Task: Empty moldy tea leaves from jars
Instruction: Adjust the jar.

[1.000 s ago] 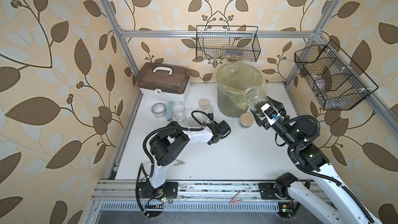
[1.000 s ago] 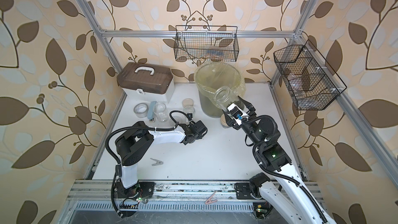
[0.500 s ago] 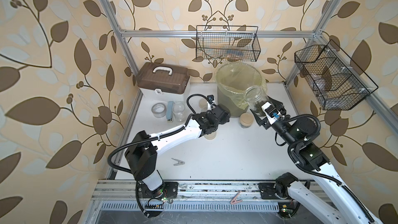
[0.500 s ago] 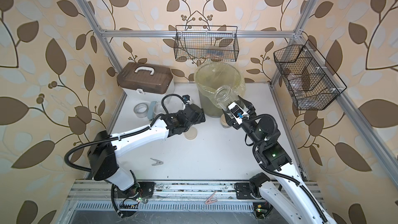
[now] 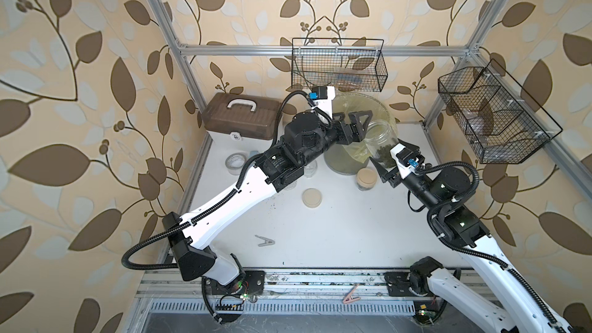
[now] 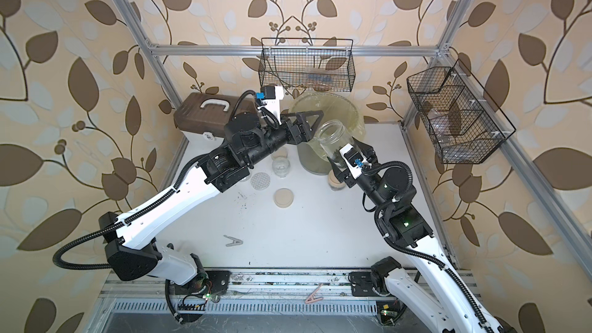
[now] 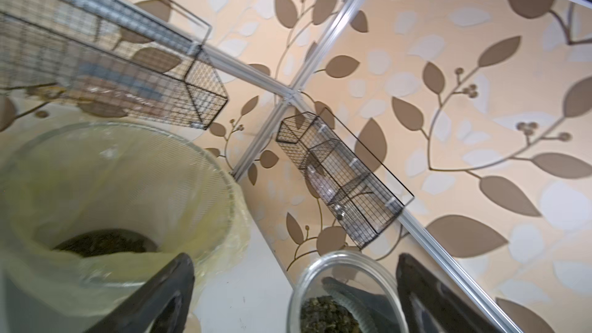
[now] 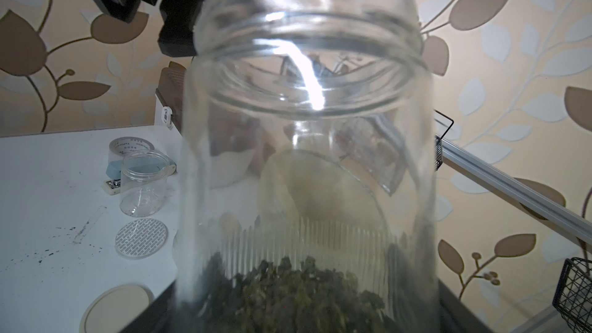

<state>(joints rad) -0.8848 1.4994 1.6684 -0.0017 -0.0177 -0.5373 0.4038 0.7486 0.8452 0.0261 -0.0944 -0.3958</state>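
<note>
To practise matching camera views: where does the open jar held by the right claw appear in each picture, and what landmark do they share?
Top view: open jar right of centre.
Top view: jar nearly central.
Left wrist: jar at the bottom edge.
Right wrist: jar fills the middle.
Landmark: left claw beside its mouth.

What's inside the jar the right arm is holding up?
Dark tea leaves fill the bottom of the lidless jar; above them it's empty. The jaws cover its base, so the lowest leaves are hidden.
</note>
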